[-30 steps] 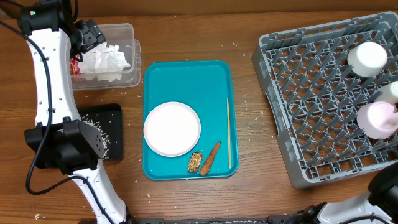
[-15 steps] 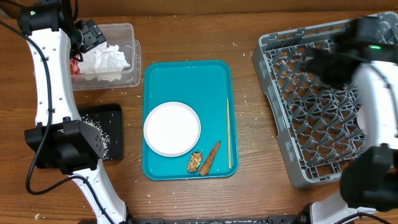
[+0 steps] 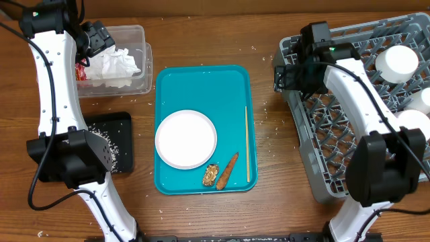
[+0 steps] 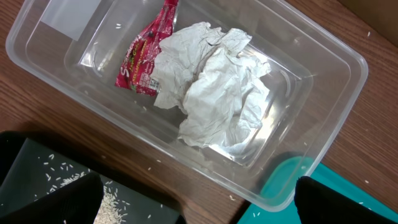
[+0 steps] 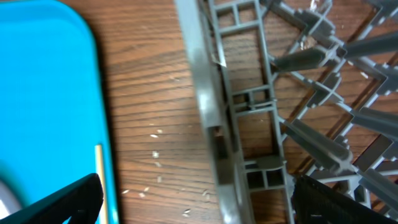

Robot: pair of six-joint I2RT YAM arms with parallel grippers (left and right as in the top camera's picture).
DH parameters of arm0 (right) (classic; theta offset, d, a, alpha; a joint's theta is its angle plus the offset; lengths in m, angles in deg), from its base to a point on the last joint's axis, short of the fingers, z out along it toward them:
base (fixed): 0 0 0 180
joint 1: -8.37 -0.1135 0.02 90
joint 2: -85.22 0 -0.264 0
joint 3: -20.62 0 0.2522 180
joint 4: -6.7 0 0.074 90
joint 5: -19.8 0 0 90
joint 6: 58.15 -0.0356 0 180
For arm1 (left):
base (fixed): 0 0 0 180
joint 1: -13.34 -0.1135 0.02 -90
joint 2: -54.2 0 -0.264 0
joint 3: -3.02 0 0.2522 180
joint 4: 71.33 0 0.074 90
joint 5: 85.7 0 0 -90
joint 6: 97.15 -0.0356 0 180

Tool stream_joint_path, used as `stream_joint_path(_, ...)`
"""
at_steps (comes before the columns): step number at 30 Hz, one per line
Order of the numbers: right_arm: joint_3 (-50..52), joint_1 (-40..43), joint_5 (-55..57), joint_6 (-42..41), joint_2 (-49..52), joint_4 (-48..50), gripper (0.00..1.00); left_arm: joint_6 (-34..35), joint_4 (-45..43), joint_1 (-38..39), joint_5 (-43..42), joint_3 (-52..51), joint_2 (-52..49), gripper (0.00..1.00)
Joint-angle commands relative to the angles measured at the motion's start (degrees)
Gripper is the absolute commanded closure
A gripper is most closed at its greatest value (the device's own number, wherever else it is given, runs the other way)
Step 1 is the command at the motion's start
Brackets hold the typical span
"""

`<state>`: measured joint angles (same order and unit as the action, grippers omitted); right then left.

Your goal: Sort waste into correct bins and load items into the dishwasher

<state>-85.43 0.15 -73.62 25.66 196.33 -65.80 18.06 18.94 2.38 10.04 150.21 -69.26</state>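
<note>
The clear bin [image 3: 138, 84] at the back left holds crumpled white napkins [image 4: 217, 93] and a red-and-silver wrapper [image 4: 143, 62]. My left gripper [image 3: 99, 39] hangs open above it with nothing between its fingers [image 4: 50, 202]. The black bin [image 3: 119, 128] carries white crumbs. On the teal tray [image 3: 201, 87] lie a white plate [image 3: 186, 139], a brown lump [image 3: 210, 175] and a carrot-like stick [image 3: 227, 170]. My right gripper [image 3: 290, 74] stands open and empty over the left rim of the grey dishwasher rack [image 5: 208, 93]. A white cup [image 3: 396, 62] and pale dishes [image 3: 411, 122] sit in the rack.
A thin wooden stick [image 3: 246, 144] lies along the teal tray's right side. White crumbs dot the wood between tray and rack [image 5: 155, 155]. The left arm's elbow hangs over the black bin.
The right arm has swung in from the right, crossing the rack to its left rim. The left arm, the bins and the tray's contents have not moved.
</note>
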Motion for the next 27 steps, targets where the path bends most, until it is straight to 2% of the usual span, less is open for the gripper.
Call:
stream_joint_path(1, -0.33, 0.31, 0.07, 0.46, 1.38, -0.52, 0.01, 0.72, -0.07, 0.28, -0.22, -0.20, 1.62, 0.00)
stream_joint_path(3, -0.33, 0.22, -0.81, 0.46, 1.95, -0.92, 0.04, 0.74, -0.07, 0.28, -0.22, -0.20, 1.62, 0.00)
stream_joint_path(7, -0.31, 0.09, -2.69, 0.33, 3.74, -1.40, 0.33, 0.72, -0.07, 0.28, -0.22, -0.20, 1.62, 0.00)
stream_joint_path(8, -0.28, 0.09, -2.67, 0.26, 3.93, -1.44, 0.36, 0.72, -0.07, 0.28, -0.22, -0.20, 1.62, 0.00)
stream_joint_path(11, 0.04, 0.09, -2.67, 0.26, 5.40, -0.33, 0.38, 0.72, -0.07, 0.28, -0.22, -0.20, 1.62, 0.00)
stream_joint_path(14, 0.07, 0.09, -2.67, 0.24, 5.92, 1.14, 0.47, 0.72, -0.07, 0.28, -0.22, -0.20, 1.62, 0.00)
stream_joint_path(17, 0.07, 0.09, -2.71, -0.61, 5.92, 2.56, 0.48, 0.72, -0.07, 0.28, -0.22, -0.20, 1.62, 0.00)
stream_joint_path(21, 0.07, 0.09, -3.06, -3.26, 5.92, 5.75, 0.58, 0.72, -0.07, 0.28, -0.22, -0.20, 1.62, 0.00)
stream_joint_path(27, 0.07, 0.09, -6.25, -4.13, 5.92, 12.17, 0.61, 0.74, -0.07, 0.28, -0.22, -0.20, 1.62, 0.00)
